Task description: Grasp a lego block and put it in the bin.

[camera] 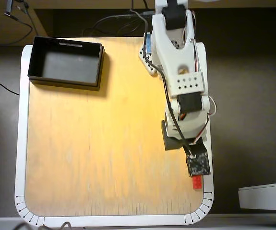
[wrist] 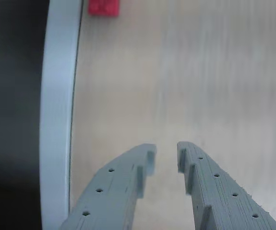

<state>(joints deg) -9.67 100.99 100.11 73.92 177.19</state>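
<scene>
Your arm [camera: 178, 72] reaches from the top of the overhead view down the right side of the wooden table [camera: 94, 143], its wrist hanging above the board's lower right corner. In the wrist view your gripper [wrist: 165, 158] shows two grey fingers [wrist: 123, 187] rising from the bottom edge, their tips set apart with bare wood visible in the gap; the jaws are released and hold nothing.

The lego block [camera: 196, 182], a small red brick, lies near the table's right edge in the overhead view, just below the dark end of the wrist and close to the white rim [camera: 210, 191]. The wrist view catches the same brick [wrist: 103, 7] at the top edge, cut off by the frame, just beside the pale rim strip [wrist: 58, 115] and well ahead of your fingertips.

The bin [camera: 66, 61], a shallow black tray, sits at the table's upper left corner in the overhead view, well apart from both brick and gripper. Its dark floor shows nothing inside.
</scene>
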